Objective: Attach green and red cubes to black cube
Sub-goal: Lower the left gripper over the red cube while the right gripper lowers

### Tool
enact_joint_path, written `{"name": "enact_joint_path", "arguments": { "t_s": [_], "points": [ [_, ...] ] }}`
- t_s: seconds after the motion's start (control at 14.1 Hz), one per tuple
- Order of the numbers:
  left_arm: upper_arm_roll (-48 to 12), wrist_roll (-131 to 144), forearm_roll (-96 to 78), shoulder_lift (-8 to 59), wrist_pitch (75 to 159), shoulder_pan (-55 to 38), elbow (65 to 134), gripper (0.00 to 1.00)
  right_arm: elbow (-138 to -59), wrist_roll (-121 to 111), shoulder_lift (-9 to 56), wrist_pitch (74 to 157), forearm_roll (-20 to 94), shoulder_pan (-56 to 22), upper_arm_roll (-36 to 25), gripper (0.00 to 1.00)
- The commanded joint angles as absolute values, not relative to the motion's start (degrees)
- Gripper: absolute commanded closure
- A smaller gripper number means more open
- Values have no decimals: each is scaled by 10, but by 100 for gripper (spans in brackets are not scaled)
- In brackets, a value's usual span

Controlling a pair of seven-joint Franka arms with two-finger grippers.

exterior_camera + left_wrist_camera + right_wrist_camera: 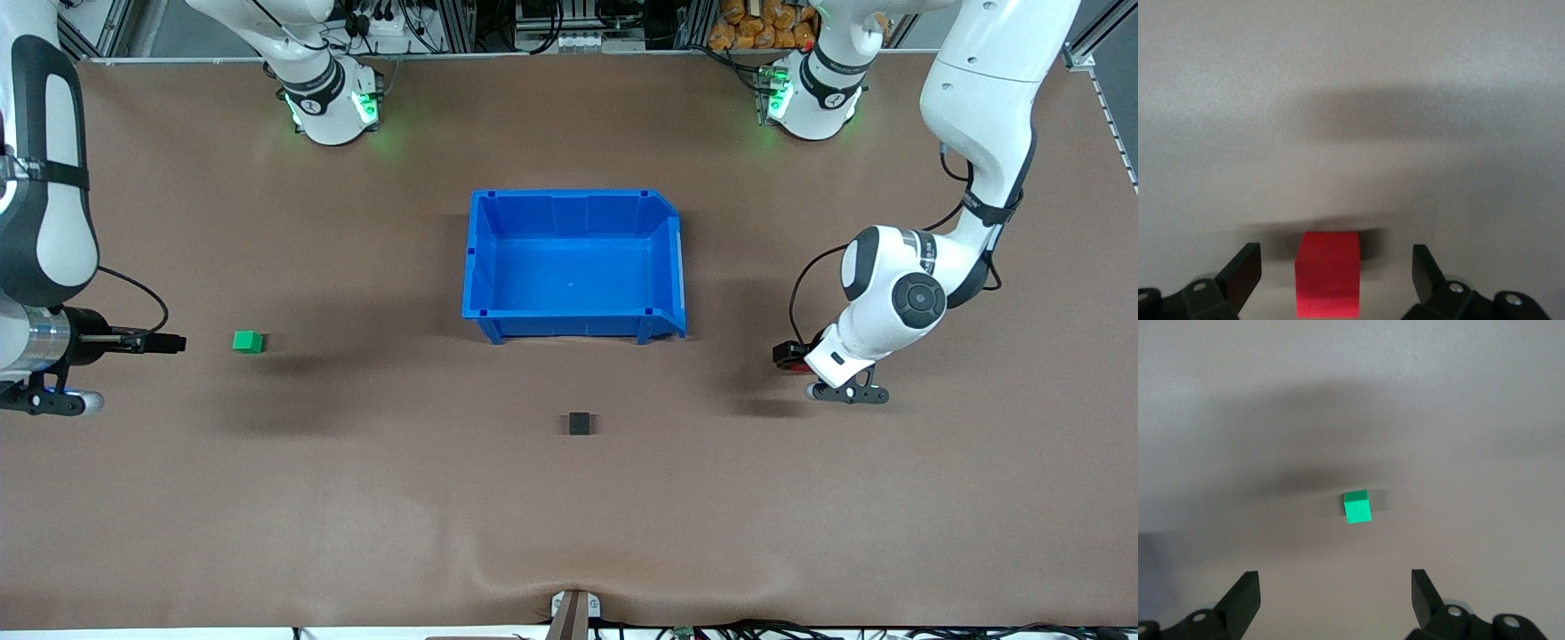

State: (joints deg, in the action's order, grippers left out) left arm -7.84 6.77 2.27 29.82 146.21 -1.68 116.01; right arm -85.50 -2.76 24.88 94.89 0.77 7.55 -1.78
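Left gripper [1331,280] fingers apart, straddling red cube [1328,273] | right gripper [1335,600] fingers apart, short of green cube [1357,507]; black cube [580,423] lies nearer the camera than blue bin [480,258] | risk: an off-centre close may push the red cube aside

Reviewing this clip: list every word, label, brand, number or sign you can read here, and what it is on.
No text can be read.
Arm bands near both bases: dark lettering, too small to read.
Green cube, red cube, black cube, blue bin: no markings show.
Left gripper, open around the red cube, and right gripper, open short of the green cube: no labels show.
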Motion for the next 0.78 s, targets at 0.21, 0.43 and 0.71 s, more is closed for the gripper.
{"name": "enact_joint_path", "arguments": {
  "t_s": [0.21,0.43,0.71],
  "points": [
    [-76,79,26,310,1458,-20,1148,0,-845,-5,265,954,17,83,-12,0],
    [-76,78,26,309,1451,-20,1149,0,-861,-4,273,987,16,90,-12,0],
    [-76,80,38,309,1445,-20,1149,0,-911,-5,274,1057,16,93,-12,0]
  ]
}}
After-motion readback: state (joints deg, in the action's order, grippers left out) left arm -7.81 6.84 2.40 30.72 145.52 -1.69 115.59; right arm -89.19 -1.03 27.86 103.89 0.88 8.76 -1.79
